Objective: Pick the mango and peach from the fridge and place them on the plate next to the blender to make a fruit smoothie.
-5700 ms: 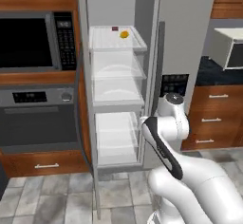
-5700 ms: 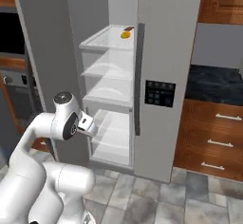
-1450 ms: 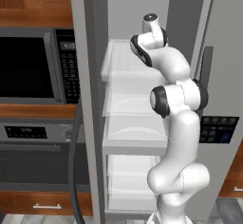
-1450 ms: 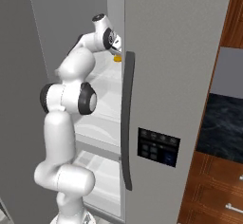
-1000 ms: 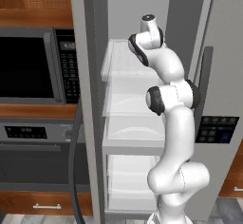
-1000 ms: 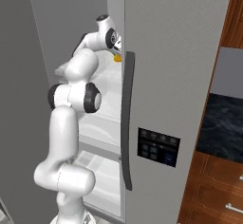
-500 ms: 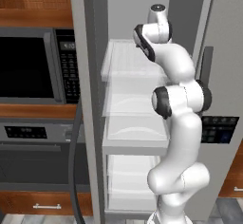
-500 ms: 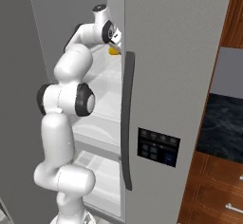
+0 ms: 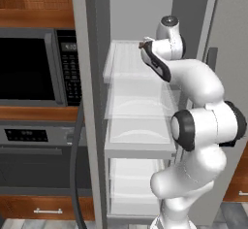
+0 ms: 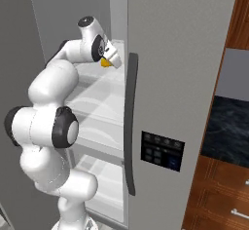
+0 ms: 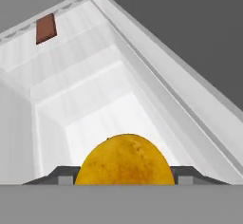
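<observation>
The fridge [image 9: 87, 102] stands with its left door open, showing white glass shelves [image 9: 138, 104]. My gripper [image 10: 108, 60] is at the top shelf, shut on the yellow-orange mango [image 10: 105, 63]. In the hand view the mango [image 11: 123, 160] sits between the two dark fingertips [image 11: 66, 174], above the shelf floor, with my gripper [image 11: 124, 177] shut around it. A small dark brown block [image 11: 45, 28] lies at the far back of that shelf. The peach, the plate and the blender are out of view.
A black microwave [image 9: 29, 68] and oven [image 9: 38, 160] are built in left of the fridge. The shut right fridge door [image 10: 175, 78] has a long handle [image 10: 129, 126] and a dark control panel [image 10: 163, 151]. Wooden drawers [image 10: 219, 195] sit further right.
The jaws have closed on the mango. The hand has then pulled back a little toward the shelf's front, with the mango in it, and the arm's elbow has swung.
</observation>
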